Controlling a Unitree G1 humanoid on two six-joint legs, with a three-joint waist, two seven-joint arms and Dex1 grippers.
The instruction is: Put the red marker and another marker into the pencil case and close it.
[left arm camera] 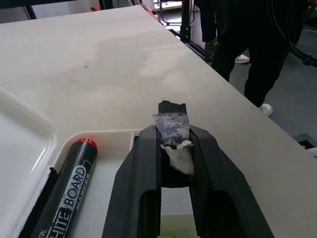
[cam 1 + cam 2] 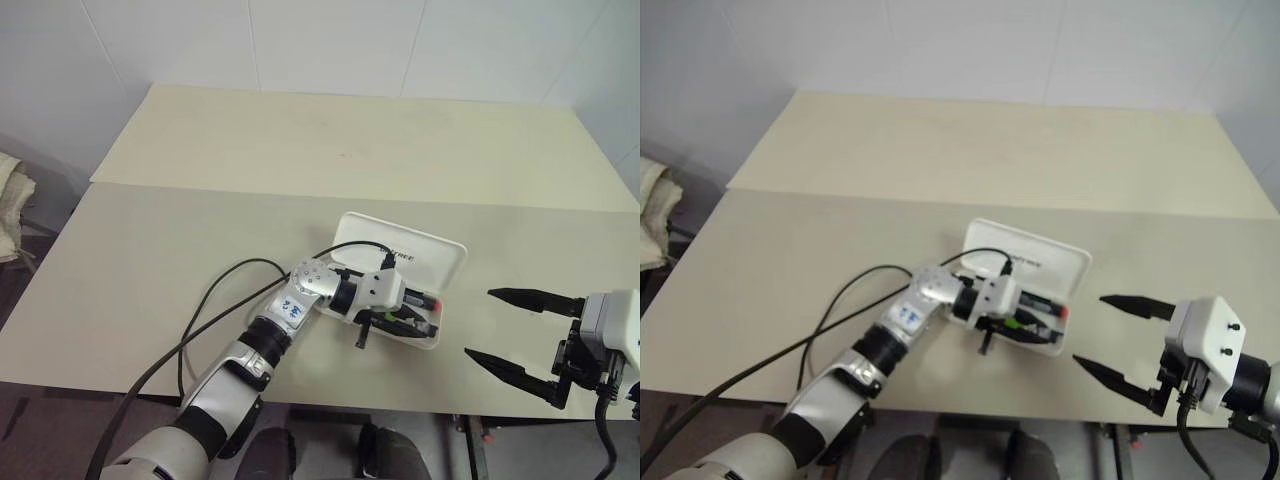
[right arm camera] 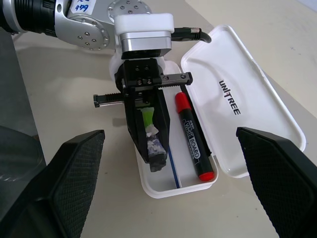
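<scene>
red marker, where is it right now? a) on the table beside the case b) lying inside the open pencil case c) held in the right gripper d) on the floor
b: the red marker lies in the tray of the open pencil case, next to the left gripper.

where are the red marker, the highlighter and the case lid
red marker (image 3: 193,141), right wrist view, on the printed black barrel
highlighter (image 3: 147,119), right wrist view, on the green body between the left gripper's fingers
case lid (image 3: 247,116), right wrist view, on the bare white inside of the open lid
</scene>
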